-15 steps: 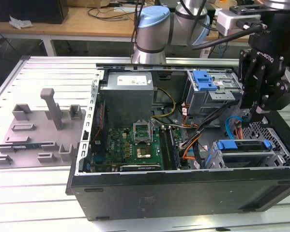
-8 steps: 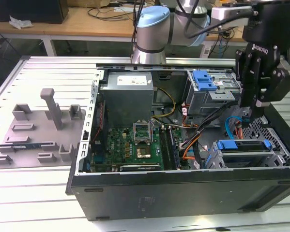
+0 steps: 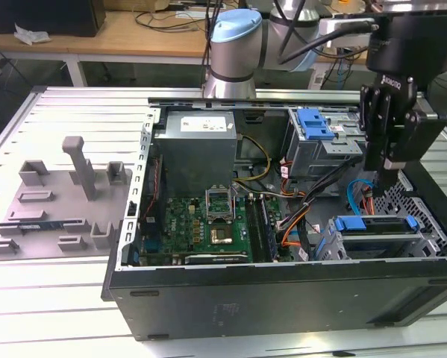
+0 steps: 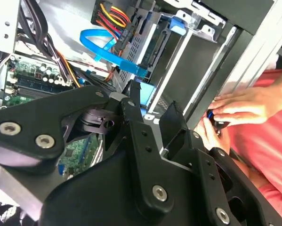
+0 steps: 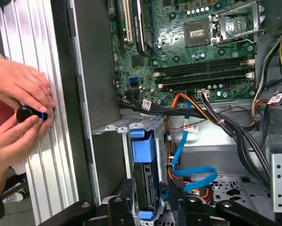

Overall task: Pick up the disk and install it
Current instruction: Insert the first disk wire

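Near edge: the case wall [image 3: 283, 298] is dark, matt sheet steel, flat and hard-cornered.

Just behind it, at the exterior view's right, the disk [image 3: 376, 225] stands on edge in the drive cage [image 3: 322, 247]. Its glossy blue plastic carrier sits at the top with the grey metal body below. Whether it is fully seated cannot be told.

The gripper [image 3: 389, 179] hangs directly over the disk. It is black, angular and bolted. In the first wrist view its fingers [image 5: 175, 188] are spread, one on each side of the carrier end, with nothing clamped. Contact with the carrier cannot be judged.

Risks, as judged:
- The blue ribbon cable [image 5: 192, 174] loops just beside one finger. It is thin and springy and could be caught or pinched.
- The carrier is plastic and likely flexes. An off-centre squeeze could tilt the disk and bind it against the cage's folded steel rails.
- A person's hands [image 5: 18, 89] rest on the ribbed table [image 3: 59, 298] near the case, holding a small black device [image 5: 28, 114]. That is close to the arm's working space.

Mid-case: the motherboard [image 3: 208, 220] is green and densely populated, with a bare socket.

Beyond it: the power-supply box [image 3: 201, 149] is tall grey metal.

Far right: a second blue carrier [image 3: 316, 123] sits in the upper cage.

Outside the case, on the exterior view's left, lies a grey moulded fixture tray [image 3: 59, 201].
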### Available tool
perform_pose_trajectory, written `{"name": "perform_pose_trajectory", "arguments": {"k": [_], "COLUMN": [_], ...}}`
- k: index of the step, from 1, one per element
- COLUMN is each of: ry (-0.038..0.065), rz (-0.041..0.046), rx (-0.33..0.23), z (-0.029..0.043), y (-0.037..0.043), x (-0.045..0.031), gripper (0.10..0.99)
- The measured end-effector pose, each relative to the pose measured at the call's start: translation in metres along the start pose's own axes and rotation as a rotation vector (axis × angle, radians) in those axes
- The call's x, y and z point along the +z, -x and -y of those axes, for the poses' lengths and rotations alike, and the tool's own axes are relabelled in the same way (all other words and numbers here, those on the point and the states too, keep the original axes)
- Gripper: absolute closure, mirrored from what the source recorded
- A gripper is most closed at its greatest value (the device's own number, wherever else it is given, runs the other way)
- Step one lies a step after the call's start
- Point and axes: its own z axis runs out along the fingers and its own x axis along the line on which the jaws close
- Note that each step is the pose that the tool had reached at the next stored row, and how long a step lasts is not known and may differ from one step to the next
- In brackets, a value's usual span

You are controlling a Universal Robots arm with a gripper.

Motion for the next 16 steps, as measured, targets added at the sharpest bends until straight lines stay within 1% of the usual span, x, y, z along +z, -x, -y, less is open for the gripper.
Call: {"name": "perform_pose_trajectory", "arguments": {"k": [1, 3, 4, 5, 6, 7, 8, 10, 11, 12, 14, 15, 16], "ry": [0.000, 0.001, 0.009, 0.021, 0.034, 0.043, 0.048, 0.066, 0.069, 0.069, 0.066, 0.066, 0.065], "rz": [-0.0154, -0.0435, -0.0671, -0.0754, -0.0795, -0.0826, -0.0846, -0.0952, -0.0997, -0.1087, -0.1331, -0.1386, -0.1423], "rx": [-0.002, -0.005, -0.010, -0.015, -0.020, -0.024, -0.026, -0.033, -0.035, -0.035, -0.036, -0.036, -0.036], "z": [0.0003, 0.0008, 0.0025, 0.0049, 0.0093, 0.0131, 0.0155, 0.0259, 0.0293, 0.0322, 0.0341, 0.0343, 0.0346], "y": [0.0049, 0.0105, 0.0147, 0.0168, 0.0193, 0.0209, 0.0219, 0.0259, 0.0279, 0.0324, 0.0430, 0.0456, 0.0477], "x": [-0.0010, -0.0024, -0.0033, -0.0035, -0.0033, -0.0032, -0.0031, -0.0025, -0.0017, -0.0014, -0.0024, -0.0024, -0.0021], "gripper": [0.643, 0.643, 0.643, 0.643, 0.643, 0.643, 0.643, 0.643, 0.643, 0.643, 0.643, 0.643, 0.643]}}
